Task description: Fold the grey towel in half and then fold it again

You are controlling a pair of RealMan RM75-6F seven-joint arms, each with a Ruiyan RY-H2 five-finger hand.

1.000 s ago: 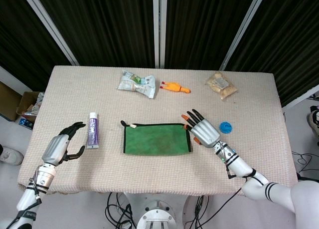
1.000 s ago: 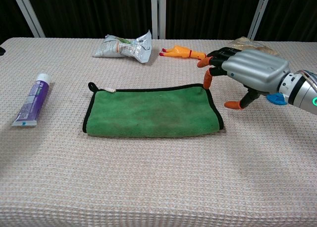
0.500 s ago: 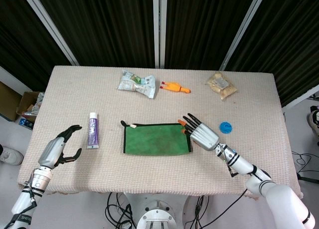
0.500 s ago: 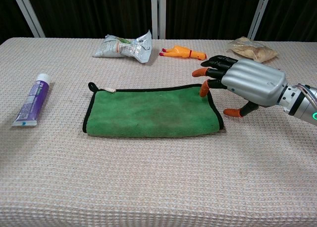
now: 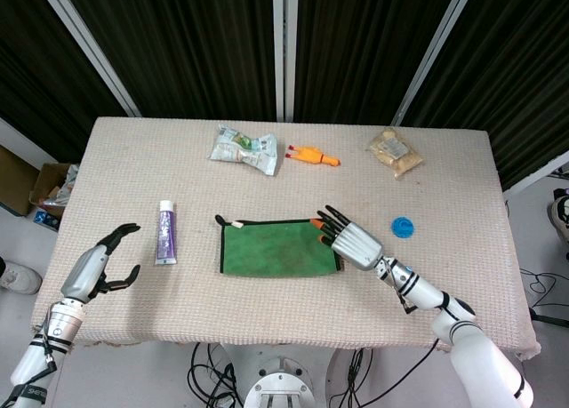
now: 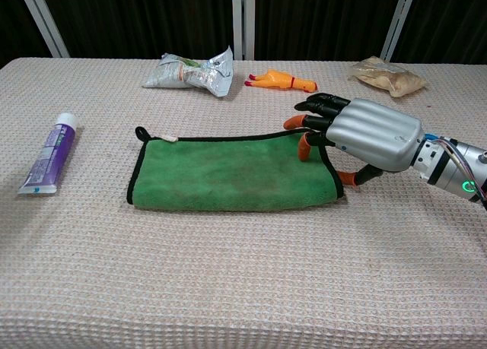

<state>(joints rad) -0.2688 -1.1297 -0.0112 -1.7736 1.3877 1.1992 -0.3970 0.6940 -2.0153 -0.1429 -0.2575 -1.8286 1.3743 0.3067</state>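
Observation:
The towel (image 5: 276, 248) (image 6: 228, 172) is green with black edging and lies folded flat as a long rectangle at the table's middle, a small loop at its far left corner. My right hand (image 5: 351, 241) (image 6: 358, 132) hovers low at the towel's right end. Its orange-tipped fingers (image 6: 303, 145) reach spread over the far right corner, and the thumb (image 6: 348, 179) sits by the near right corner. It grips nothing that I can see. My left hand (image 5: 98, 268) hangs with fingers apart near the table's left front edge, holding nothing; the chest view does not show it.
A purple toothpaste tube (image 5: 166, 232) (image 6: 49, 153) lies left of the towel. Along the far side are a crumpled packet (image 5: 244, 148) (image 6: 194, 70), an orange rubber chicken (image 5: 311, 156) (image 6: 280, 80) and a snack bag (image 5: 396, 152) (image 6: 384, 75). A blue cap (image 5: 403, 226) lies right of my right hand.
My right hand has moved left and lower, its fingers now over the towel's right end. My left hand has drawn back only very slightly towards the table's left front corner.

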